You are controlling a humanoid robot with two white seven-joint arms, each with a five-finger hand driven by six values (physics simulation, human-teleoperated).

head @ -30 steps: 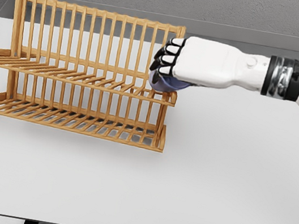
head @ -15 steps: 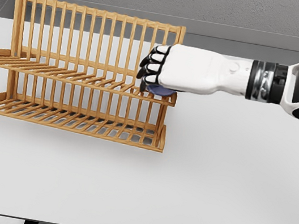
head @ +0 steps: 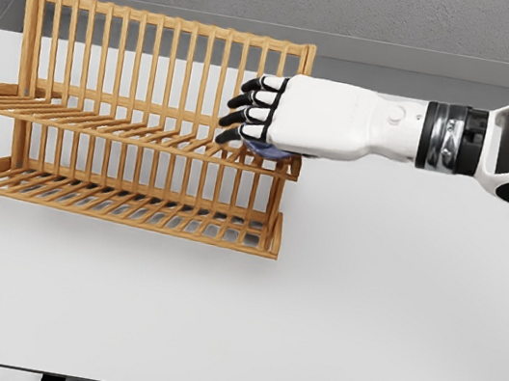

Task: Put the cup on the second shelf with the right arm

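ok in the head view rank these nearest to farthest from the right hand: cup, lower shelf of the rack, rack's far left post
1. cup, under the right hand on the upper shelf.
2. lower shelf, below and to the left.
3. far left post, at the rack's opposite end.

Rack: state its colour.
Light orange-brown wood, the rack shows best in the head view.

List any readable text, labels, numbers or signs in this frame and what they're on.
None: no text, label, number or sign can be read anywhere.
The wooden rack has bare slats.
The right hand and its arm are plain white with black bands, unmarked.
The blue cup is mostly hidden under the hand; the sliver that shows is plain.
The table is blank.
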